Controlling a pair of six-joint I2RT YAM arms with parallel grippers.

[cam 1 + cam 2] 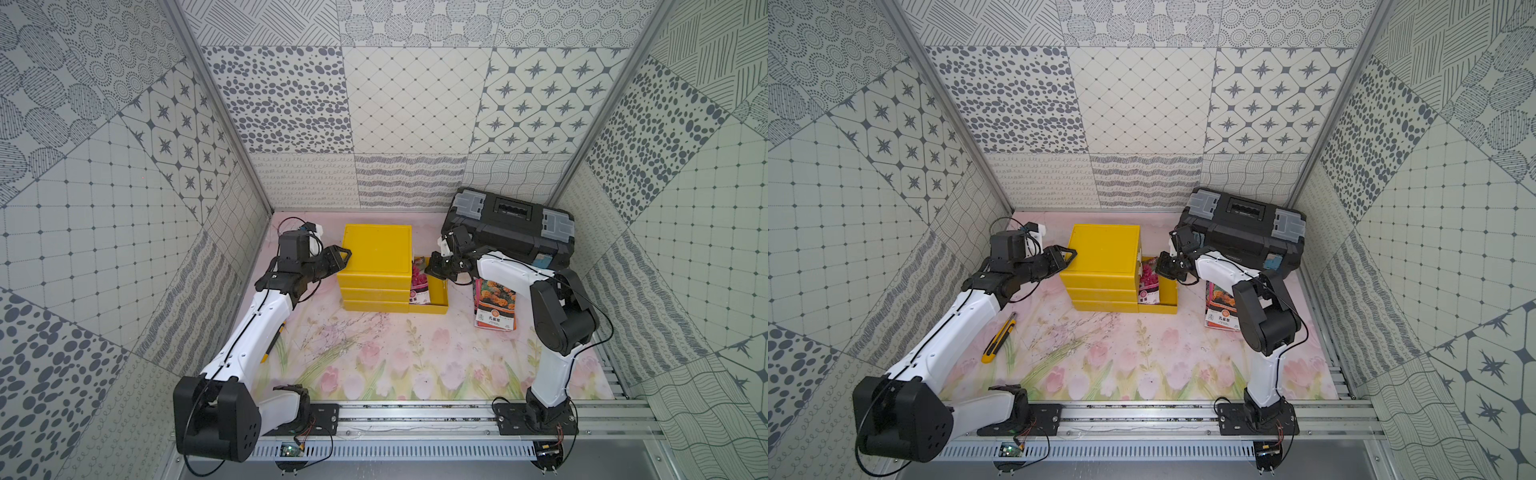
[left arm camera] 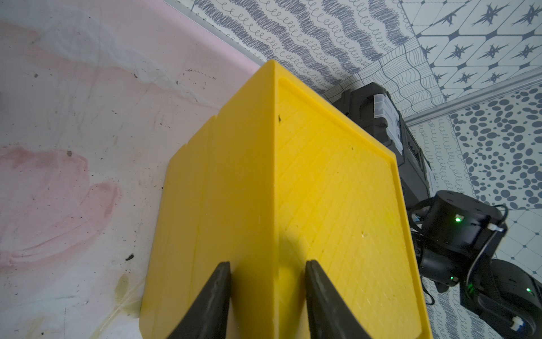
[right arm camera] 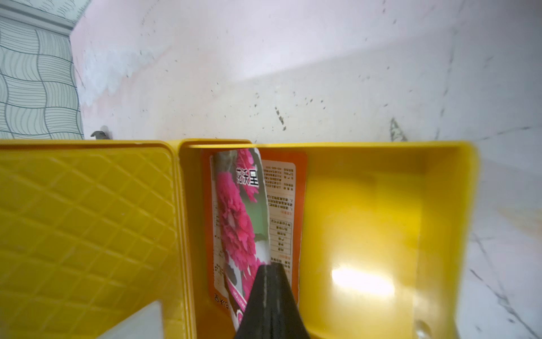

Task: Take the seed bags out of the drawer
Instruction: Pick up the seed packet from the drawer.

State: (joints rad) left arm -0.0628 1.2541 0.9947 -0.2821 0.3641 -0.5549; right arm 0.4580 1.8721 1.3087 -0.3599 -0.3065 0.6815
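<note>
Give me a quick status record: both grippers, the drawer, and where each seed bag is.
left gripper: open, jaws astride the top edge of the yellow cabinet
right gripper: shut on the magenta bag, inside the open drawer
magenta bag: curled upward, in the drawer
orange bag: in the drawer, partly covered by the magenta bag
marigold bags: stacked on the table, outside the drawer

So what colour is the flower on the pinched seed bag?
Magenta; the seed bag shows best in right wrist view.
</note>
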